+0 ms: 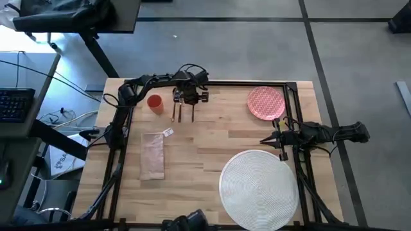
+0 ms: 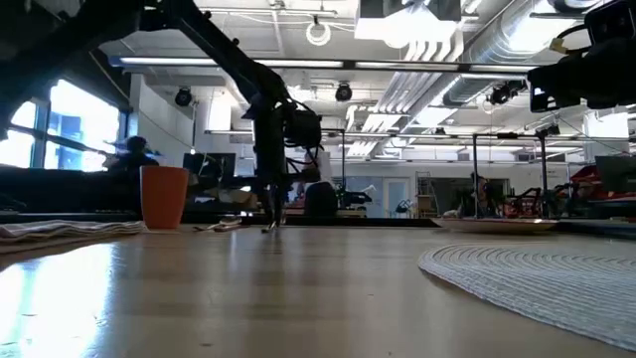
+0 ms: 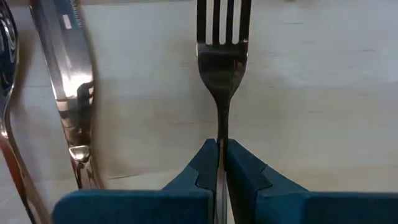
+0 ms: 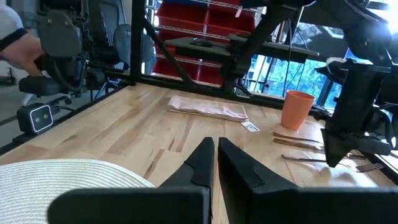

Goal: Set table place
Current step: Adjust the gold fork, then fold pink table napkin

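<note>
Gold cutlery, three pieces: left tool (image 3: pixel 221 163) pinches one fork (image 3: pixel 222 68).

The left arm reached along the far edge, bent at the elbow near the far-left corner, with its wrist pointed straight down. The left gripper (image 1: pixel 191 110) stood low over the surface, its 2 teal-padded fingers (image 3: pixel 202 168) pressed together with only a thin metal handle between them. In the low view the same gripper (image 2: pixel 270 221) hung vertical, its tip at the surface.

The right arm lay along the right side, roughly level, pointing inward toward the left. The right gripper (image 1: pixel 264 139) hovered above the surface, its 2 dark fingers (image 4: pixel 199 163) drawn nearly together with nothing between them.
</note>
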You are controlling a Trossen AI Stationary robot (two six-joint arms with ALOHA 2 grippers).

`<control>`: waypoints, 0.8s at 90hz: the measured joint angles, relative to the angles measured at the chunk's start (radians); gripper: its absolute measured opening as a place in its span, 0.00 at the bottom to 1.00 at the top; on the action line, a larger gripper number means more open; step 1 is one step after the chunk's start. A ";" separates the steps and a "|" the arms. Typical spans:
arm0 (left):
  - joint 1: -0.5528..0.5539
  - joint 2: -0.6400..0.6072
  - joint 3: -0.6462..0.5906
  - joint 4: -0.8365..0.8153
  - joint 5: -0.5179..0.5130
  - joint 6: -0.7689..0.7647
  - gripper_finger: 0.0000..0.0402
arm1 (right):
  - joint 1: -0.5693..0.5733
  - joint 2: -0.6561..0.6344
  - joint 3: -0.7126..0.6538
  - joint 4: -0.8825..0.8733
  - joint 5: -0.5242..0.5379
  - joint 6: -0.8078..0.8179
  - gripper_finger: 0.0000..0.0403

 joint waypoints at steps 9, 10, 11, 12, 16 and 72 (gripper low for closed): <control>0.004 0.000 0.000 -0.011 -0.016 -0.007 0.00 | 0.000 0.000 0.000 0.000 0.000 0.000 0.00; 0.004 0.000 0.000 -0.013 -0.018 -0.007 0.00 | 0.000 0.000 0.000 0.000 0.000 0.000 0.00; 0.004 0.000 0.000 -0.015 -0.020 -0.007 0.00 | 0.000 0.000 0.000 0.000 0.000 0.000 0.00; 0.004 0.000 0.000 -0.017 -0.022 -0.007 0.00 | 0.000 0.000 0.000 0.000 0.000 0.000 0.00; 0.004 0.000 0.000 -0.026 -0.026 -0.013 0.00 | 0.000 0.000 0.000 0.000 0.000 0.000 0.00; -0.027 -0.122 -0.001 -0.037 -0.005 0.024 0.30 | 0.000 0.000 0.000 0.000 0.005 0.000 0.00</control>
